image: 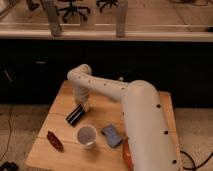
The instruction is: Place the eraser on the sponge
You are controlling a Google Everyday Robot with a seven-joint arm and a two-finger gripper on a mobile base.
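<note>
The eraser (pixel 75 114), a flat black ridged bar, lies on the wooden table (pixel 60 102) left of centre. My gripper (pixel 83 106) hangs straight down at the bar's upper right end, touching or just above it. The sponge (pixel 111 135), a small blue-grey block, lies on the table to the right of the eraser and nearer the front, apart from the gripper. The white arm reaches in from the lower right and hides the table's right part.
A pale cup (pixel 87 136) stands between eraser and sponge, near the front. A dark red pointed object (pixel 54 140) lies at the front left. An orange-brown object (pixel 127 154) peeks out beside the arm. A dark counter runs behind the table.
</note>
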